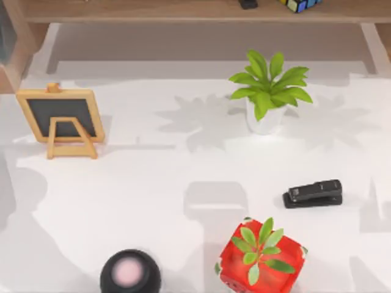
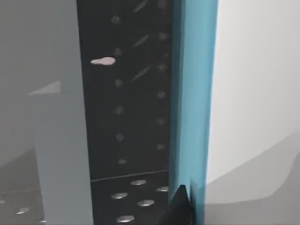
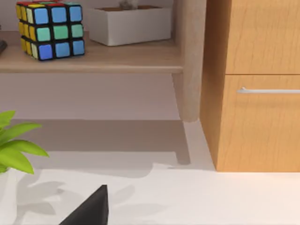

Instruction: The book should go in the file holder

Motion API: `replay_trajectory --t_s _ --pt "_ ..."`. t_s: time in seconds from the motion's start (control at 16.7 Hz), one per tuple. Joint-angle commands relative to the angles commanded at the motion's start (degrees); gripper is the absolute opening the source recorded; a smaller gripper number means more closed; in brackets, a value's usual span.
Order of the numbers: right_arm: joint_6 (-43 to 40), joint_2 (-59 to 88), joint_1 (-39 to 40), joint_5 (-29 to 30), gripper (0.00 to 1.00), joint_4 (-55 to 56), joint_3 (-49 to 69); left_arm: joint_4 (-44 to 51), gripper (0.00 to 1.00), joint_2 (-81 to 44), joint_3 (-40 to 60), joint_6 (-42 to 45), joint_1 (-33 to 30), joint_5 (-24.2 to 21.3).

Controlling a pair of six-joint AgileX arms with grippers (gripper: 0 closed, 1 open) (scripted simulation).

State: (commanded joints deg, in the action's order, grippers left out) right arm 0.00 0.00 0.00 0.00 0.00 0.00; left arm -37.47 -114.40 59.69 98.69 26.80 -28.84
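Left gripper: a dark tip of it shows right against the lower edge of the book. Whether it is clamped on the book or let go: cannot tell.

Book: blue, standing upright, directly ahead of the left gripper and very close. Its long edge runs alongside the file holder.

File holder: black, perforated wall and perforated floor, just beyond and beside the book as seen from the left gripper. Whether the book's foot rests on the holder's floor: cannot tell. A pale grey upright panel stands on the far side of the holder from the book; what it belongs to is unclear.

Right gripper: a dark part of it hangs over the white table. Grip state: cannot tell. Ahead of it and higher, a colour cube and a white box sit on a wooden shelf. A wooden cabinet with a metal handle stands ahead to one side; green leaves lie near on the other.

Top view, table items: small chalkboard easel at left, potted plant toward the back, black stapler at right, red-potted plant at the front edge, black round object with a pink centre left of that pot.
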Motion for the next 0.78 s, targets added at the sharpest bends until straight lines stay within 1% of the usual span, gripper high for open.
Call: replay_trajectory --t_s 0.48,0.54,0.78 --pt "0.0 0.0 0.0 0.0 1.0 0.0 0.0 0.0 0.98 0.0 0.0 0.0 0.0 0.0" --pt "0.0 0.0 0.0 0.0 1.0 0.0 0.0 0.0 1.0 0.0 0.0 0.0 0.0 0.0" --pt "0.0 0.0 0.0 0.0 1.0 0.0 0.0 0.0 1.0 0.0 0.0 0.0 0.0 0.0"
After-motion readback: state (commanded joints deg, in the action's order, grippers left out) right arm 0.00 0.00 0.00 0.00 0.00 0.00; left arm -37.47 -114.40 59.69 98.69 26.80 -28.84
